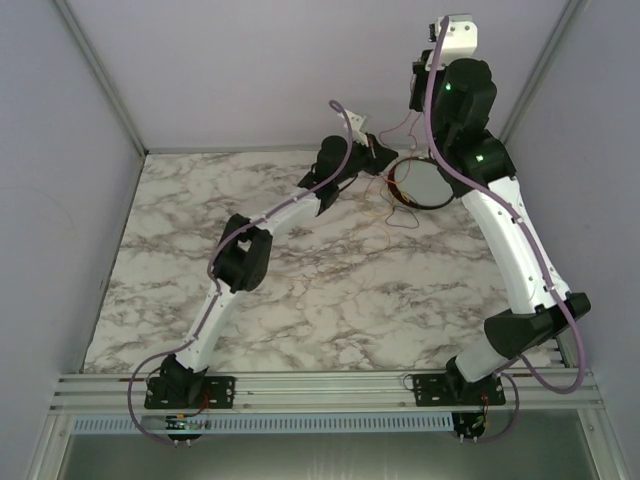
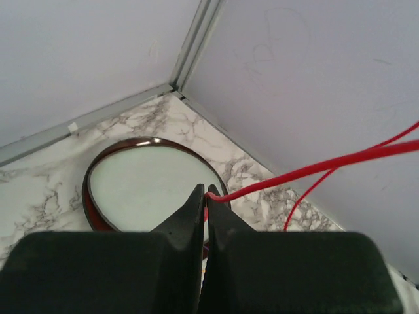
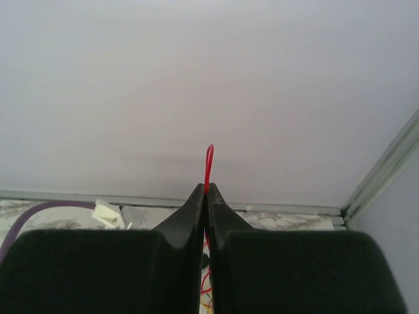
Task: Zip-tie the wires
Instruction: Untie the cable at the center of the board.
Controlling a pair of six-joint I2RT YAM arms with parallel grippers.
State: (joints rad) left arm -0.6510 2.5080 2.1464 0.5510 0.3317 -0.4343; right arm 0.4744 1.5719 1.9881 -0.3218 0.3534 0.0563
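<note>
tightly shut on a red wire (image 2: 314,169), the left gripper (image 2: 205,191) shows its two black fingers meeting at the tips with the strand pinched between them. from the pinch the wire runs off to the right and upward across the pale side wall (image 2: 294,65), and a second, thinner red strand curves below it. just beyond the fingertips a round white dish (image 2: 88,196) with a dark rim lies flat on the marble, near the corner where two walls meet. the right gripper (image 3: 205,190), raised well above the table and facing the back wall (image 3: 196,78), is likewise clamped closed. a small red loop (image 3: 209,163) stands up out of its tips, and more red and yellow strands show low in the slit between the fingers. seen from overhead, the wires (image 1: 385,205) trail in loose orange, yellow and red loops over the marble table (image 1: 300,300) just left of the dish, by its rim, and hair-fine strands rise from there towards the arms. the left arm reaches diagonally across the table to the dish's left edge, while the right arm stands along the right side, its wrist high against the back wall. thick lilac cables (image 1: 432,100) run along both arms.
</note>
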